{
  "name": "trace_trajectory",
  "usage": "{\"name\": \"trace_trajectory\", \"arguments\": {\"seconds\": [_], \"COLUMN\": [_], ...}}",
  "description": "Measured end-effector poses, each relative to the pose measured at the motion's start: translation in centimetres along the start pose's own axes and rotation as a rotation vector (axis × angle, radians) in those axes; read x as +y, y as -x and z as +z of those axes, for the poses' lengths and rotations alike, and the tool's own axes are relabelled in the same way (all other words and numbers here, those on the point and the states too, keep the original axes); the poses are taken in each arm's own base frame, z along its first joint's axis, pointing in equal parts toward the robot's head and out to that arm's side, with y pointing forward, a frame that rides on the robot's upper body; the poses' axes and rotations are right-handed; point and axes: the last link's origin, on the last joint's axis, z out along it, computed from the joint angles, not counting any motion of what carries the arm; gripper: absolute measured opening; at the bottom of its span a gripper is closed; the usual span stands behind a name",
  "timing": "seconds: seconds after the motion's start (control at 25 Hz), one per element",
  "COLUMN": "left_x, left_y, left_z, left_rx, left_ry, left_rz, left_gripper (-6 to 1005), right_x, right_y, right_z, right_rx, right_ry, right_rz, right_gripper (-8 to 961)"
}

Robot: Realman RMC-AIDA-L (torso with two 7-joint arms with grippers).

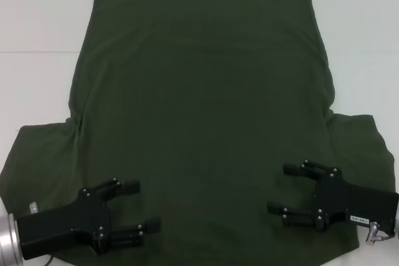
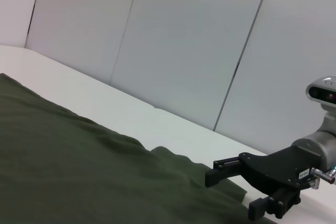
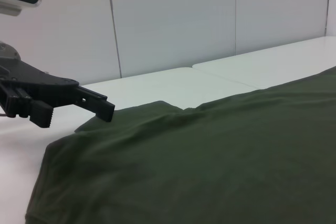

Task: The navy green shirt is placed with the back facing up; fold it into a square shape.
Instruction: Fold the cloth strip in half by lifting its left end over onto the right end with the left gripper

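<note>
Nearest the robot, the left gripper (image 1: 141,205) hangs over the near-left part of the shirt (image 1: 199,110), close to the near edge of the tabletop (image 1: 37,23). Its two black fingers are spread wide apart and point toward the middle of the cloth, with nothing between them. From the right wrist view the same gripper (image 3: 79,109) shows at the shirt's (image 3: 210,161) left sleeve edge, raised just above the fabric rather than pressed into it.

The right gripper (image 1: 278,188) sits on the other side, over the near-right part of the shirt, a little farther from the near edge than the left one. Its fingers are also spread, pointing inward toward the left gripper, and they hold nothing. In the left wrist view this gripper (image 2: 233,190) hovers just over the right sleeve of the shirt (image 2: 79,171), with the white tabletop (image 2: 131,114) showing behind it.

The shirt lies flat and unfolded, plain dark green side up, covering most of the tabletop. Both short sleeves spread out toward the left and right edges, level with the grippers. The collar end is toward the near edge, beyond the picture's edge, and the straight hem lies at the far side, with a strip of bare white tabletop beyond it. Past the far edge stand pale wall panels (image 2: 184,40).
</note>
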Motion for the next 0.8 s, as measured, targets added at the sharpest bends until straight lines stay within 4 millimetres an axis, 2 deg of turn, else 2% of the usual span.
{"name": "trace_trajectory", "arguments": {"seconds": [0.8], "left_x": [-0.05], "left_y": [0.04], "left_z": [-0.09], "left_rx": [-0.004], "left_ry": [-0.003], "left_rz": [-0.001], "left_gripper": [949], "right_x": [0.04], "right_y": [0.06], "right_z": [0.01], "right_rx": [0.001], "right_ry": [0.007], "right_rz": [0.004], "right_gripper": [912]}}
